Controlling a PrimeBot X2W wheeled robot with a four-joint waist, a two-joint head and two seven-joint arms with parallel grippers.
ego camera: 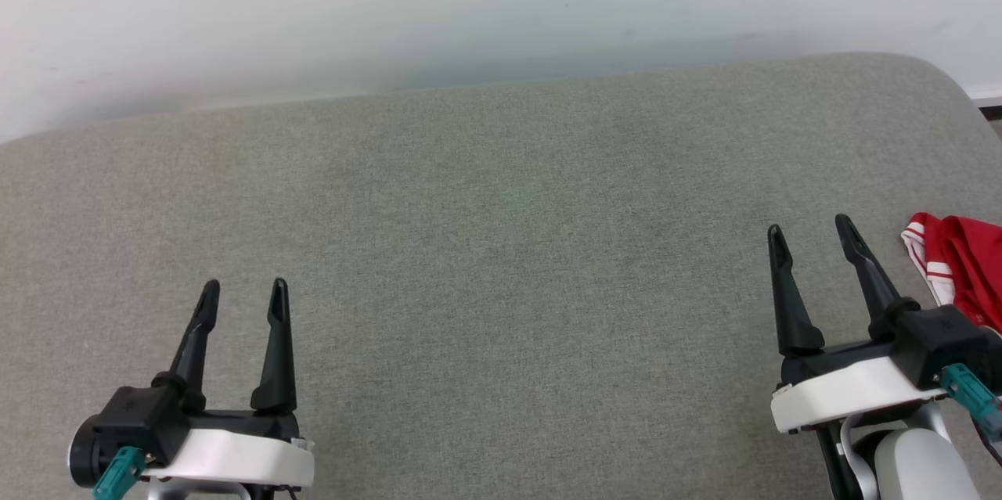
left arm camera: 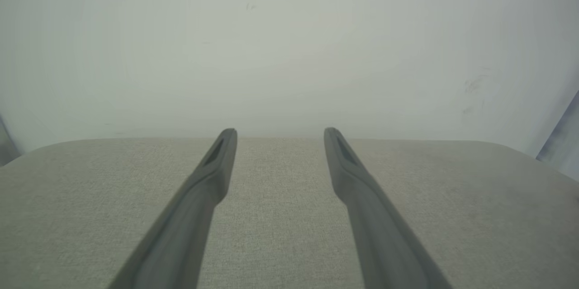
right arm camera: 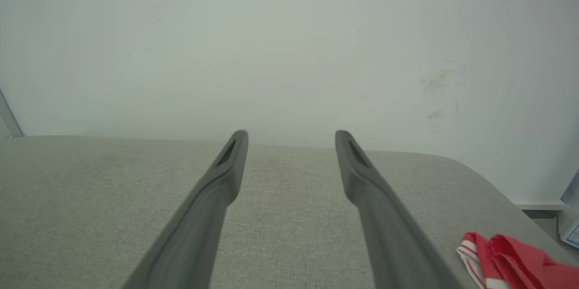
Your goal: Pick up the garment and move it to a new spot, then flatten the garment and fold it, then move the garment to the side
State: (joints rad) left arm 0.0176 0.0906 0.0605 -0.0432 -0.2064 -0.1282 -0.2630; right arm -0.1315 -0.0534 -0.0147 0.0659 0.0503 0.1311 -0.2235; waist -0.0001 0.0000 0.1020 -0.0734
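Note:
The garment [ego camera: 964,265] is a red bundle with red-and-white stripe trim, lying at the right edge of the grey fabric surface [ego camera: 501,234] and cut off by the frame. In the right wrist view the garment [right arm camera: 515,257] sits at the lower right. My right gripper [ego camera: 810,230] is open just left of the garment, with nothing between its fingers. My left gripper [ego camera: 244,287] is open at the lower left, far from the garment. In the wrist views the left gripper [left arm camera: 276,133] and the right gripper [right arm camera: 289,135] hover over bare fabric.
A white wall [ego camera: 470,7] runs right behind the grey surface. The surface's rounded far right corner [ego camera: 931,70] drops to the floor, with a dark strip [ego camera: 988,102] beyond it. A wide stretch of bare fabric lies between the two grippers.

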